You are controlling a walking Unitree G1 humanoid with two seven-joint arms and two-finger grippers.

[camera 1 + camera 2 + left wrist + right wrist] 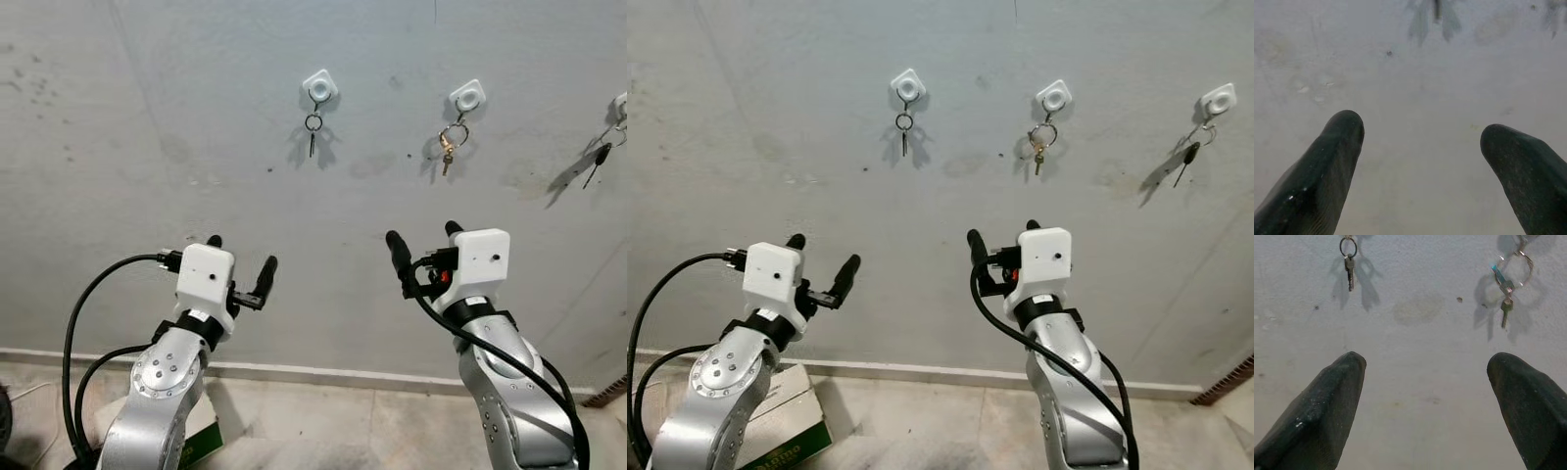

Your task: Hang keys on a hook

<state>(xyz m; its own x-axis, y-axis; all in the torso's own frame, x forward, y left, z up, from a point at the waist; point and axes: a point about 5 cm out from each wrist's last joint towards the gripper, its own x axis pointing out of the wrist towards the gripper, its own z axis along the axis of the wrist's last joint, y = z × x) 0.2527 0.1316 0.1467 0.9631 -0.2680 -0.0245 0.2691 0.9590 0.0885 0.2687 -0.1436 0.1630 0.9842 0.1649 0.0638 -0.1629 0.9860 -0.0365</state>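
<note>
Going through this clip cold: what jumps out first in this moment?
Three white hooks in a row high on the grey wall, each already carrying keys: left hook, middle hook, right hook. Below them, the left gripper and right gripper are raised toward the wall, both open and empty.

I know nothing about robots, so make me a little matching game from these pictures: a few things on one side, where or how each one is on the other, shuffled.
Things:
1. left hand
2. brass keys
3. single key on a ring
4. black key

Places or states:
A. hangs on the middle hook
B. hangs on the hook nearest the robot's right
C. open, holding nothing, below the hooks
D. hangs on the hook nearest the robot's left

Pairs: 1-C, 2-A, 3-D, 4-B
</note>
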